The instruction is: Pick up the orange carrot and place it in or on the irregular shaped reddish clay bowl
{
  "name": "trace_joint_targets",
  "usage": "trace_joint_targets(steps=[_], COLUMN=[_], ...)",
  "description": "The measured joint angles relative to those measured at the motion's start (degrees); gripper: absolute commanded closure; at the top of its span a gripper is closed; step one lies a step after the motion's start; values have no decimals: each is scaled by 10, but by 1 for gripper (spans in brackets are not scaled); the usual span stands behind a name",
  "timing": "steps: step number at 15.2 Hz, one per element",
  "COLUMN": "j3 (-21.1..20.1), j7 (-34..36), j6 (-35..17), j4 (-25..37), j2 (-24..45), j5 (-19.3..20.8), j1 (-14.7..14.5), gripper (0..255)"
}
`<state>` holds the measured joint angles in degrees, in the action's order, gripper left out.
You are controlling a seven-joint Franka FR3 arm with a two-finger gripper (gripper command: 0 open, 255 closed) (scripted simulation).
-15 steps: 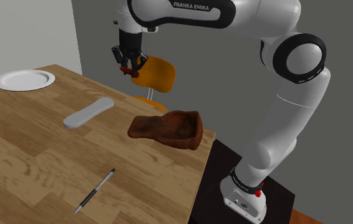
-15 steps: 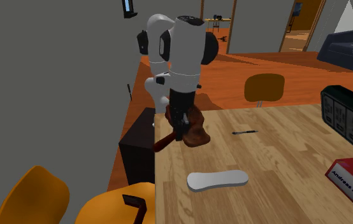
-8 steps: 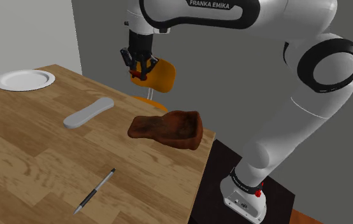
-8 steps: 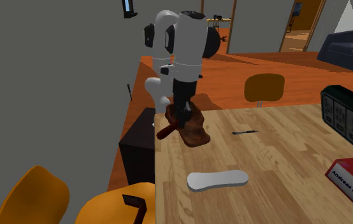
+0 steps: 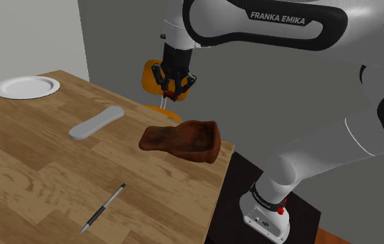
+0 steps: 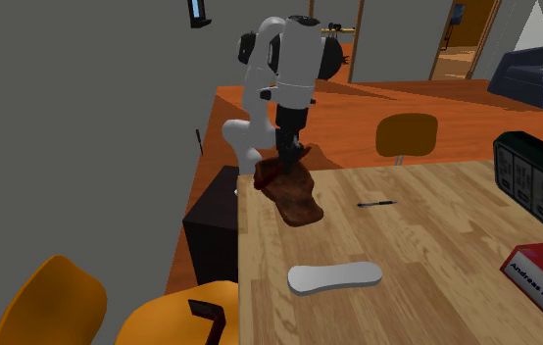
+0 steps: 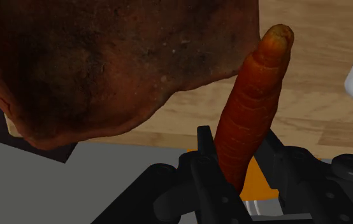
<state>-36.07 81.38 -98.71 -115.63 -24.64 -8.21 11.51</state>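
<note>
Between the black fingers (image 7: 206,167) stands the carrot (image 7: 253,108), clamped near its narrow end with its thick end pointing away from the hand. The wrist view shows the fingers pressed against both of its sides, so the grasp looks firm. In the shoulder view the carrot (image 5: 170,91) hangs in the air, well above the desk (image 5: 31,159) and a little to the far left of the bowl (image 5: 184,141).

Over the last second the arm (image 5: 281,28) has swung the hand from the shoulder view's left towards its right, and the carrot has travelled with it without slipping. The hand now sits close to the bowl's far rim instead of out over the orange chair (image 5: 150,73). Along the wrist camera's line the carrot's thick end falls just beside the rim, over bare wood and not yet over the bowl's dark hollow (image 7: 118,57).

So the lift is done and the carry is, I judge, nearly finished. What remains is a short move to centre the carrot over the hollow, a descent, and then the release. The bowl lies near the desk's right edge and looks shallow and uneven, so a drop from this height might bounce or roll the carrot off. Lowering it first seems wiser.

Farther left, the grey bar (image 5: 96,123), pen (image 5: 104,208) and plate (image 5: 25,86) lie well clear of the path.
</note>
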Motion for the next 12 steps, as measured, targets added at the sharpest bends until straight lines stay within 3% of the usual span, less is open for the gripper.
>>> trace_joint_targets(steps=[7, 12], j3=[42, 36], j7=[-15, -14], j6=[38, 8], j4=[-110, -156], j2=[-153, -170], j5=[-57, -69], j1=[-60, -70], gripper=[255, 255])
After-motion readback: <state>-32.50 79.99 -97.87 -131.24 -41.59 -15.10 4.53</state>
